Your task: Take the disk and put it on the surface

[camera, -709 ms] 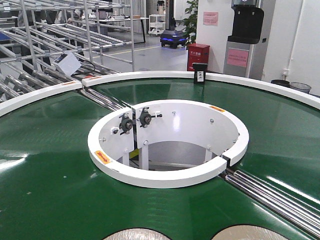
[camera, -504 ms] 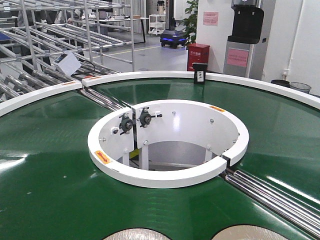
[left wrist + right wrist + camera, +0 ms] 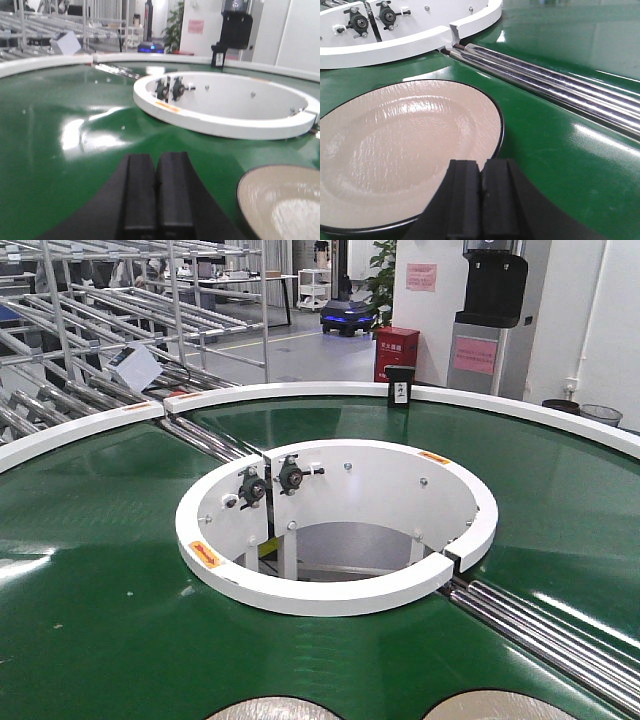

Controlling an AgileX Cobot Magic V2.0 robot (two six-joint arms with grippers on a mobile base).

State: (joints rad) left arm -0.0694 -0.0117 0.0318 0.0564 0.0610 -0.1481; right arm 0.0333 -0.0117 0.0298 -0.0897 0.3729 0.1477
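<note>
Two beige disks with dark rims lie on the green conveyor belt (image 3: 100, 590), cut off by the bottom edge of the front view: one disk (image 3: 270, 708) on the left, another disk (image 3: 515, 706) on the right. In the right wrist view a disk (image 3: 405, 150) fills the lower left, and my right gripper (image 3: 481, 165) is shut with nothing in it, its tips over the disk's near rim. My left gripper (image 3: 156, 157) is shut and empty over bare belt, with a disk (image 3: 282, 205) to its right. The surface is in view.
A white inner ring (image 3: 330, 595) surrounds the belt's central opening. Steel rollers (image 3: 550, 630) cross the belt at the right, close beyond the disk in the right wrist view (image 3: 545, 85). A white outer rim (image 3: 300, 390) bounds the far side, with racks and a workshop floor behind.
The right-hand disk at the bottom of the front view has stayed in place. Nothing has visibly moved.
</note>
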